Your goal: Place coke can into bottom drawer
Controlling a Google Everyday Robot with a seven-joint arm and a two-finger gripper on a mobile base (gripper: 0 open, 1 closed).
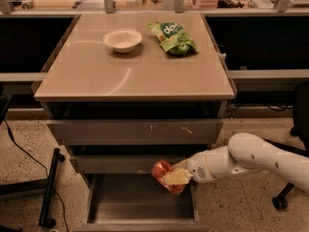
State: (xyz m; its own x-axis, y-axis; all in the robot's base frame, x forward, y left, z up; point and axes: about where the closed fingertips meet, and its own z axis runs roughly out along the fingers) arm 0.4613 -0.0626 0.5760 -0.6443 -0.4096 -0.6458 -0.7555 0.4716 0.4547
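bottom drawer (135, 204): standing open, grey floor showing, set to receive the can.
coke can (161, 169): tilted, held over the drawer's 1 o'clock corner, just below the middle drawer (120, 164) front; not yet lowered in.
tool (176, 177): closed on the can, gripping it.
white arm (251, 156): enters low from 3 o'clock, likely to pass under the shut drawers.
top drawer (135, 131): shut, scuffed.
desk (96, 79): white bowl (122, 39) at 11 o'clock, green snack bag (173, 36) at 1 o'clock, both outside this job.
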